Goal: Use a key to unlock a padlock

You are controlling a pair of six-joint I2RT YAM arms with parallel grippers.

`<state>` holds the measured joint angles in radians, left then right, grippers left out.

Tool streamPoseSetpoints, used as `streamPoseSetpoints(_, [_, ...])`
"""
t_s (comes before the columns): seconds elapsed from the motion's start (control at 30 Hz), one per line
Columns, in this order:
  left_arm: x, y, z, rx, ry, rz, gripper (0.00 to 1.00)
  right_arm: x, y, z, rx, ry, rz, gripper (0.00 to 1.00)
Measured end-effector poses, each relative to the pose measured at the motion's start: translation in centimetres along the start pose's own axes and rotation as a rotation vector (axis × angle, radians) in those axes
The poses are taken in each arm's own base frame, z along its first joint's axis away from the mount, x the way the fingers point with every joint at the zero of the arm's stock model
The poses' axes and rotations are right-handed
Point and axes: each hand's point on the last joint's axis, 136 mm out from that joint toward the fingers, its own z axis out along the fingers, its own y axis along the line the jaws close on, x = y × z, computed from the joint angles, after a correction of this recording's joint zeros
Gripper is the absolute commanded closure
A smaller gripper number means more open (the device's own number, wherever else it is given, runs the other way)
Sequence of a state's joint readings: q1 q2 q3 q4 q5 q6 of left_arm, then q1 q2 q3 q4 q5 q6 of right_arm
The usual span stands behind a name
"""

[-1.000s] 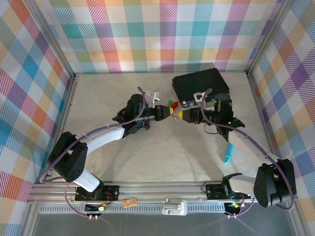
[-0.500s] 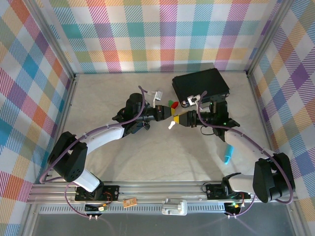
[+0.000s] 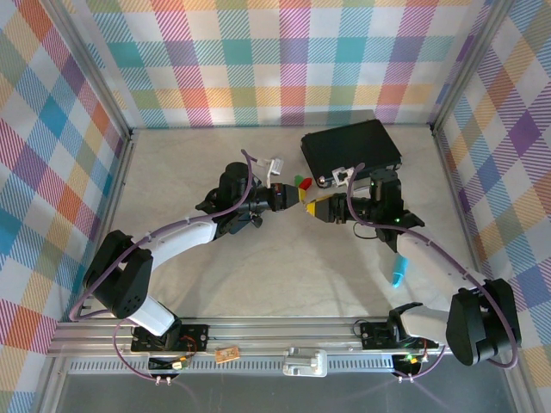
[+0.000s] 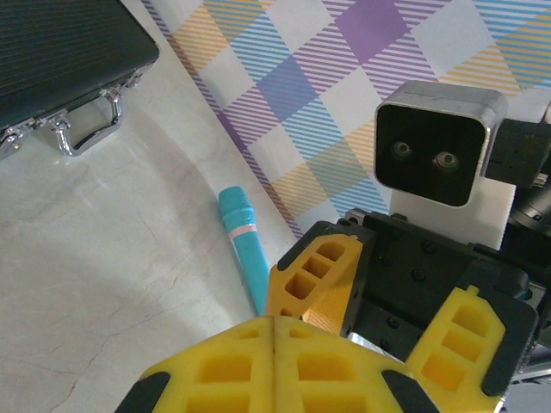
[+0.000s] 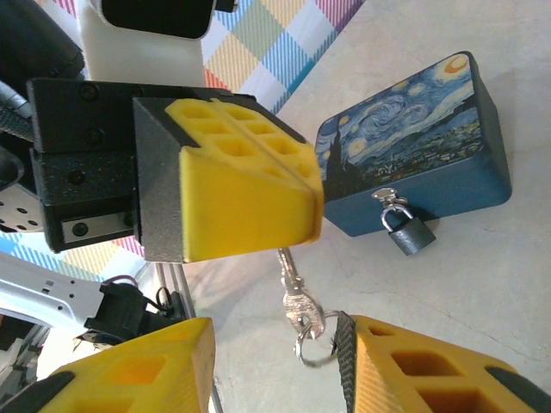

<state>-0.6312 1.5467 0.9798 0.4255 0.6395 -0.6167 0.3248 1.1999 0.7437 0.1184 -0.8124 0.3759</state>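
Observation:
The key [image 5: 297,297], slim and silvery with a wire ring, hangs blade-up from my left gripper [image 5: 306,194], whose yellow fingers are shut on its tip. My right gripper [image 5: 275,366] is open, one finger on each side of the key's head and ring; the ring lies against its right pad. The small dark padlock [image 5: 406,230] hangs by its shackle from the hasp of the blue starry-painting tin [image 5: 413,146], behind the key. From above, the left gripper [image 3: 295,197] and right gripper [image 3: 320,207] meet tip to tip at mid-table. The left gripper [image 4: 274,361] faces the right gripper [image 4: 383,318].
A black case [image 3: 350,146] lies at the back right, its handle facing the grippers. A teal pen [image 3: 398,268] rests on the table by the right arm. A small red-and-green piece [image 3: 301,181] sits just behind the fingertips. Checked walls enclose the table.
The right gripper has shifted slightly left and toward the front, and its wrist has turned, while staying tip to tip with the left gripper. The left arm has hardly moved.

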Motion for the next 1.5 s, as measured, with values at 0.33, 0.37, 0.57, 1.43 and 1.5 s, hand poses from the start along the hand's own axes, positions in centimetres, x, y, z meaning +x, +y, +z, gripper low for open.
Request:
streamPoseSetpoints(0.33, [-0.4,-0.9,-0.1,0.036,-0.012,0.0,1.0,1.0,-0.4,1.7,-0.041,0.043,0.042,0.73])
streamPoseSetpoints(0.37, [-0.5,-1.0,-0.1,0.038,-0.015,0.002,1.0,0.9,-0.4,1.7,-0.045,0.042,0.04,0.76])
streamPoseSetpoints(0.57, [-0.6,-1.1,-0.1,0.044,-0.02,-0.012,1.0,0.8,0.0,1.7,-0.055,0.037,0.028,0.84])
streamPoseSetpoints(1.43, [-1.6,2.4,-2.6,-0.284,-0.225,-0.417,0.47,-0.2,-4.5,0.7,0.419,0.068,-0.151,1.0])
streamPoseSetpoints(1.5, [-1.1,2.4,-1.9,-0.294,-0.222,-0.459,0.48,0.2,-4.7,1.1,0.447,0.089,-0.173,1.0])
